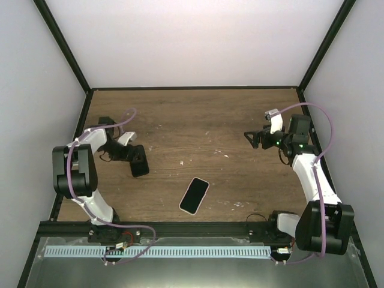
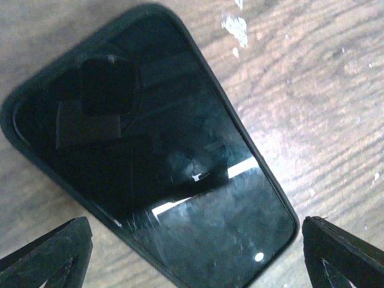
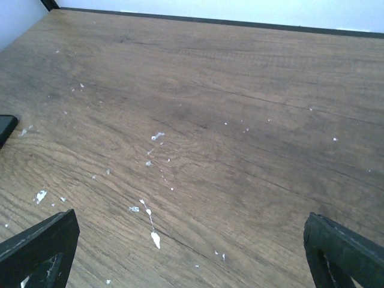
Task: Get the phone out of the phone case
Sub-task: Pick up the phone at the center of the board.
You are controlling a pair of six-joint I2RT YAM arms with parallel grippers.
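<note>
Left pincer (image 2: 195, 240) wide, hovering over black phone case (image 2: 150, 150) lying flat on surface (image 1: 210, 120), left side. Pale-rimmed phone (image 1: 194, 195) lies apart, mid-surface. Right pincer (image 3: 192, 240) wide, empty. Risk: tips pinching slick glossy face slip, skidding case toward edge.

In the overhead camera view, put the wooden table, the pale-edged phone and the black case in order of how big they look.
1. wooden table, by far the largest.
2. pale-edged phone and black case: nearly alike, and the case's end lies under the left gripper, so I won't rank them.
</note>
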